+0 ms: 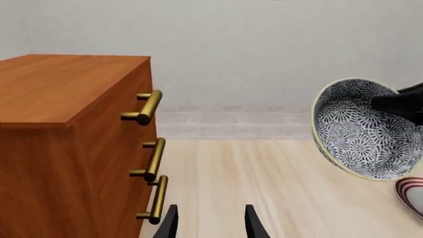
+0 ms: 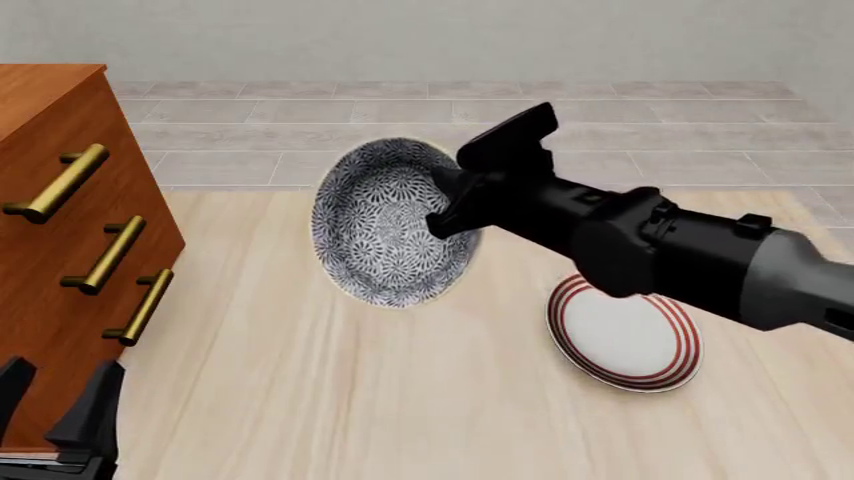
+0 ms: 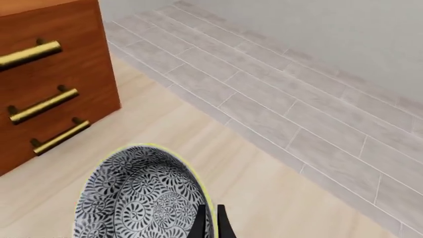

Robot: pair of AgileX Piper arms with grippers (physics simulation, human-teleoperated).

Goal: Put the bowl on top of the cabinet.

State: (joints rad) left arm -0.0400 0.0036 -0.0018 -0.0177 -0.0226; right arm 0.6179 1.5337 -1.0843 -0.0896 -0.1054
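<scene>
Above table, mid-carry: our right gripper (image 2: 447, 210) pinches bowl (image 2: 390, 222) by rim, bowl tipped on edge, airborne, clear of ringed plate (image 2: 623, 333), likely for lift onto cabinet (image 2: 60, 230). Our left gripper (image 1: 210, 220) idles nearby, fingers spread, holding nothing.

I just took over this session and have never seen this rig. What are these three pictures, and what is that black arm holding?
These are simulator renders of two robot arms at a table. The front view looks forward over the wooden table; the other two come from cameras behind each gripper. The right gripper is shut on the rim of the patterned bowl, holding it tilted in the air. The left gripper is open and holds nothing, beside the cabinet, which stands at the left with three brass handles. A red-ringed white plate lies on the table. The bowl is not yet on the cabinet.
</scene>
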